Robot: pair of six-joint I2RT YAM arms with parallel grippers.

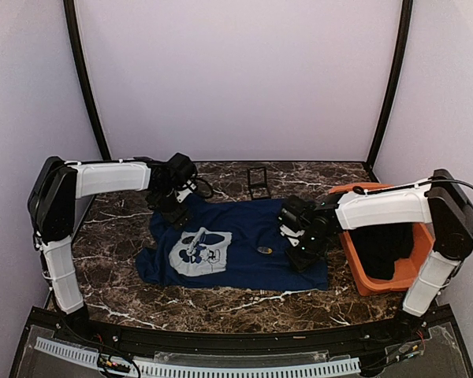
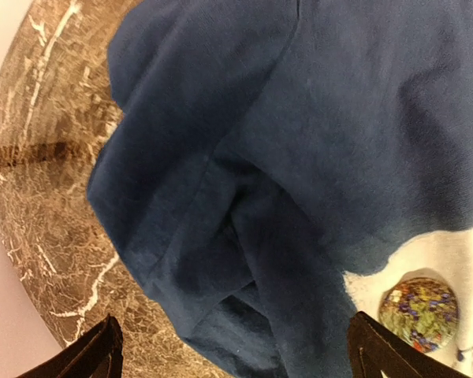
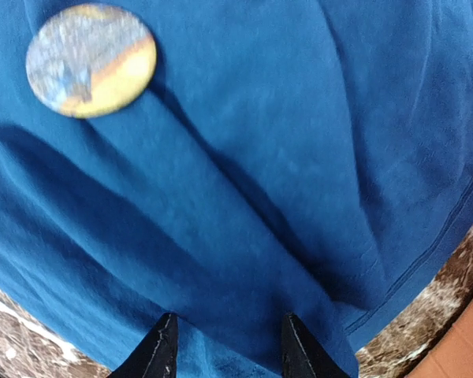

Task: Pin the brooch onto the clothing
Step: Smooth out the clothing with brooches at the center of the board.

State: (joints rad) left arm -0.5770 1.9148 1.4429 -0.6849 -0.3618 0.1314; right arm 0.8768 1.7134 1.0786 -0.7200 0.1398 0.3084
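Starting with the top view: navy shirt [image 1: 244, 256] lies spread on the marble counter [image 1: 114, 260], pale print toward the left. Brooch [image 1: 265, 250] rests face up on plain blue cloth just right of the print. Right fingers [image 1: 303, 256] hover a little right of it, near the shirt's right edge. Left fingers [image 1: 171, 211] sit over the shirt's far-left part, well apart from it, so the right arm is clearly the nearer. Orange bin [image 1: 369, 288] holding a black garment [image 1: 382, 248] stands right of the shirt, and a small black case [image 1: 258, 183] sits at the far side. Left wrist view: fingers spread as wide as they go, nothing between them, only the tips in frame above bunched blue cloth and counter. A second round badge [image 2: 418, 313] with a flowery face lies on the pale print beside the right-hand tip; from above it is barely resolvable. Right wrist view: fingers partway open and empty, above cloth close to the hem. Brooch [image 3: 91, 60] lies ahead and off to the left in frame, judged left and slightly far in the scene, not between the tips. It is a round disc with no long axis to line up. The pin on its back is hidden underneath, so whether it pierces the cloth cannot be told. Frame slightly blurred; face pattern unclear.
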